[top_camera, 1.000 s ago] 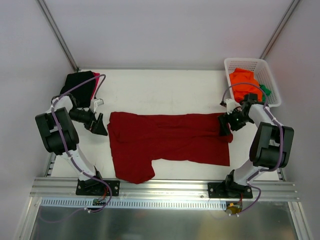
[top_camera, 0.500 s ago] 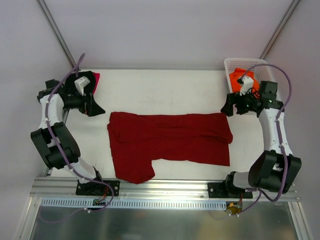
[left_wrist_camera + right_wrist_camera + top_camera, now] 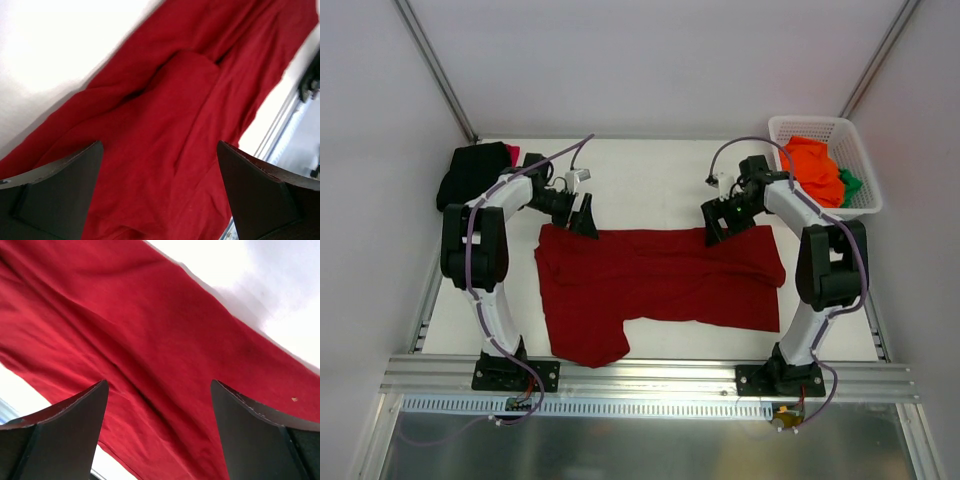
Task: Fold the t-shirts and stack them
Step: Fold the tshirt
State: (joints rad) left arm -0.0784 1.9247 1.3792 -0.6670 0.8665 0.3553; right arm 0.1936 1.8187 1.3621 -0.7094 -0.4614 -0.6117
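Observation:
A dark red t-shirt (image 3: 660,280) lies partly folded across the middle of the table, one sleeve hanging toward the near left. My left gripper (image 3: 586,220) stands open at the shirt's far left edge, with only red cloth (image 3: 165,150) showing between its fingers. My right gripper (image 3: 713,230) stands open at the far edge right of centre, over the same cloth (image 3: 160,390). Neither holds anything. A black t-shirt (image 3: 472,172) lies folded at the far left corner. Orange (image 3: 810,170) and green (image 3: 850,182) shirts sit in the basket.
A white lattice basket (image 3: 825,130) stands at the far right corner. A metal rail (image 3: 650,375) runs along the near table edge by the arm bases. Bare white table (image 3: 650,175) lies beyond the shirt.
Both arms have swung inward from the table's sides to the dark red shirt's far edge. The shirt itself has not moved.

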